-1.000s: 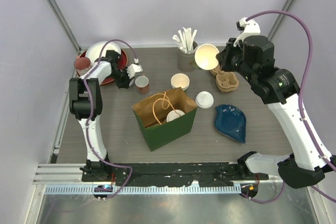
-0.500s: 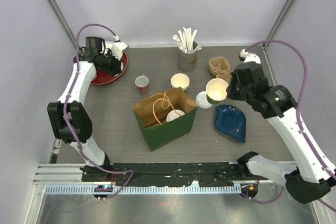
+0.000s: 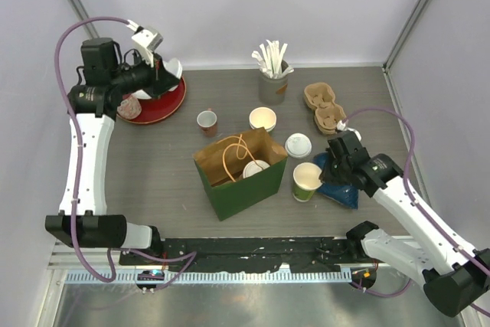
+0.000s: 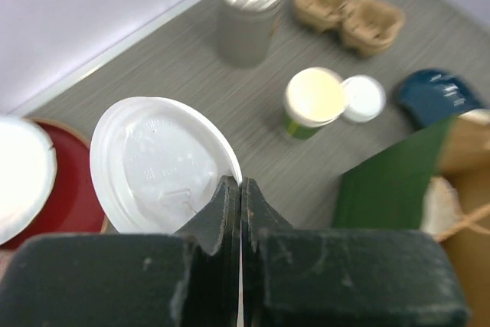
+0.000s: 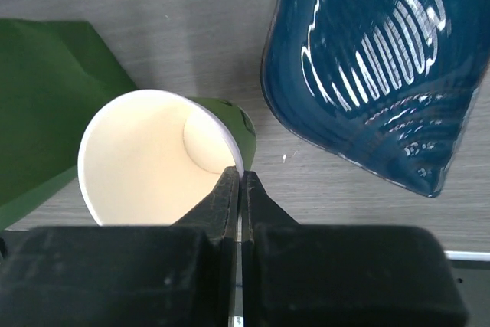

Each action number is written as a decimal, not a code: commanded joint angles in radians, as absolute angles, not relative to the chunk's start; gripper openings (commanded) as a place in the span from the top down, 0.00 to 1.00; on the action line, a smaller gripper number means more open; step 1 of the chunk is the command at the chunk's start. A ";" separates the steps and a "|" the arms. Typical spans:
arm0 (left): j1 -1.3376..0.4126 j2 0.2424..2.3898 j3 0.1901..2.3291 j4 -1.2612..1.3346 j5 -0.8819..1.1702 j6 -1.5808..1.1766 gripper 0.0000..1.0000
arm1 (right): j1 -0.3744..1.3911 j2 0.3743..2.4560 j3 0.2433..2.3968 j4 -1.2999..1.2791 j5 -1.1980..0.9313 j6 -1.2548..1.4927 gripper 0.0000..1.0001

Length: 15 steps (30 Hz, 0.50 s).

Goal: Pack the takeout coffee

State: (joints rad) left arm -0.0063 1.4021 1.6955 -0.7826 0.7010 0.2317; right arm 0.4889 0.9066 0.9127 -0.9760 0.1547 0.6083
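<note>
Nearest the arm bases, the right fingers (image 5: 236,189) are pressed together on the rim of a green cup (image 3: 306,181), one inside its cream wall and one outside. The cup has no lid, leans a little, and sits between the green paper bag (image 3: 246,181) and the blue dish (image 3: 341,178), just beside each. Whether its base touches the bench (image 3: 153,174) cannot be told. The bag stands upright and open, and its brown inside shows a looped handle and a round bagged lid (image 3: 256,168). Just beyond the bag's right corner a loose lid (image 3: 298,145) lies flat on the bench. Near it, slightly farther back, a second green cup (image 3: 262,119) stands upright and uncovered. To that cup's left, apart from it, stands a small red-and-white cup (image 3: 207,121). Farther back on the right lies a brown cardboard cup carrier (image 3: 325,106). At the middle rear, a grey holder (image 3: 272,86) is full of white stirrers. In the far left corner a red plate (image 3: 164,105) rests on the bench. By the plate's rear edge, the left fingers (image 4: 233,197) pinch the edge of a white lid (image 4: 157,162), which hangs in the air clear of the bench.
</note>
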 commanded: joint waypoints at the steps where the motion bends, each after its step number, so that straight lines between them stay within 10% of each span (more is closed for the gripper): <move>1: -0.026 1.365 1.778 -0.792 0.906 0.045 1.00 | 0.488 0.907 0.798 -0.798 0.103 0.690 0.99; 15: -0.169 1.399 2.049 -0.916 1.140 -0.196 1.00 | 0.495 0.819 0.778 -0.816 0.228 0.704 0.99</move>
State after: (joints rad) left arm -0.1055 1.3815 1.9812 -0.8959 1.0527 -0.0841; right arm 0.4889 0.8394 0.7361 -0.8211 0.1474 0.6849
